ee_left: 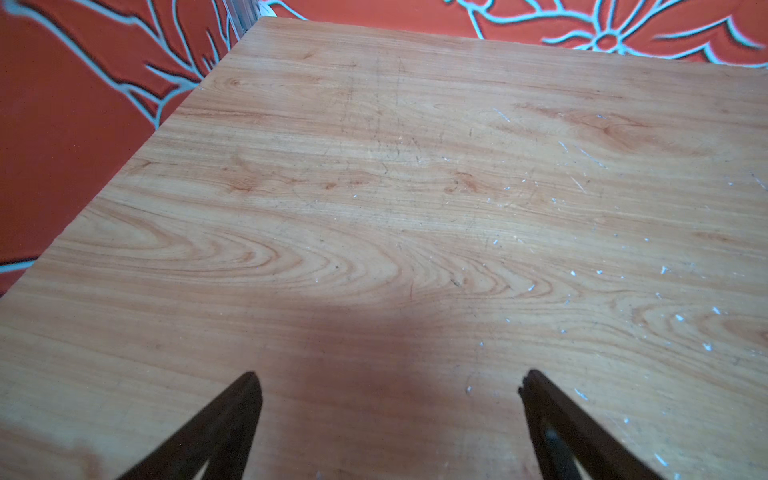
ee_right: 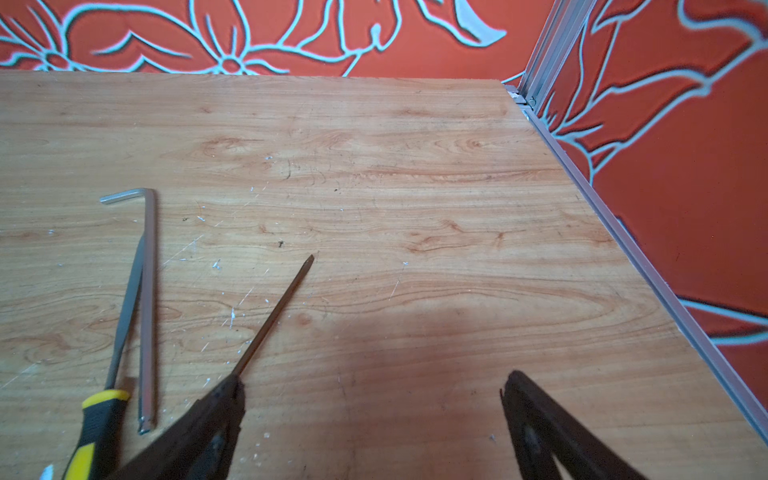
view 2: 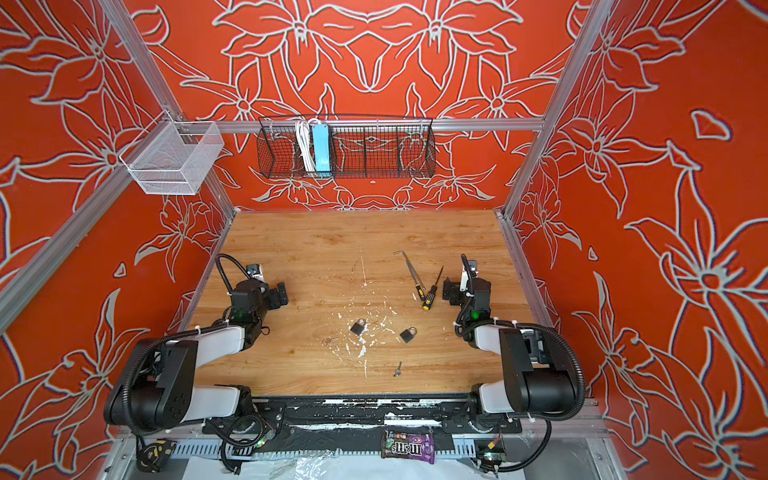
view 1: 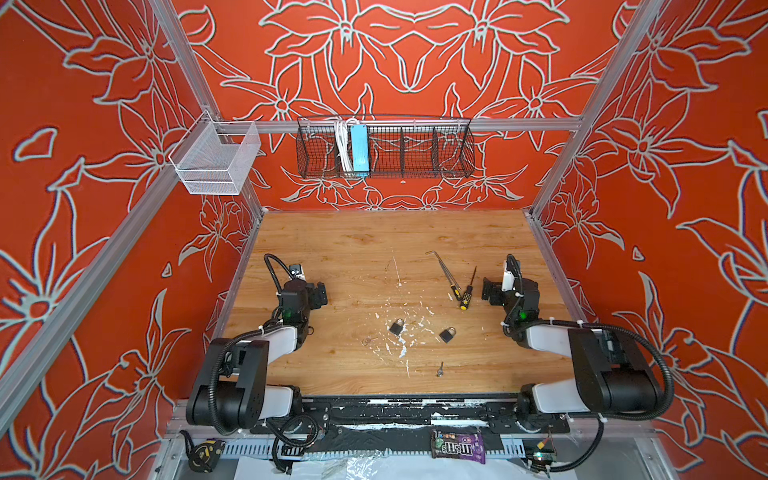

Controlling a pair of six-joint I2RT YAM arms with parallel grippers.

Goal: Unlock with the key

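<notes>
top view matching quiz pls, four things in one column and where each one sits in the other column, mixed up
Things
1. hex key
2. blue power strip
3. candy bag
4. silver key

Places
A. in the black wire basket on the back rail
B. on the table, nearest its front edge
C. off the table, past its front edge
D. on the table, right beside a screwdriver

Pairs: 1-D, 2-A, 3-C, 4-B
</notes>
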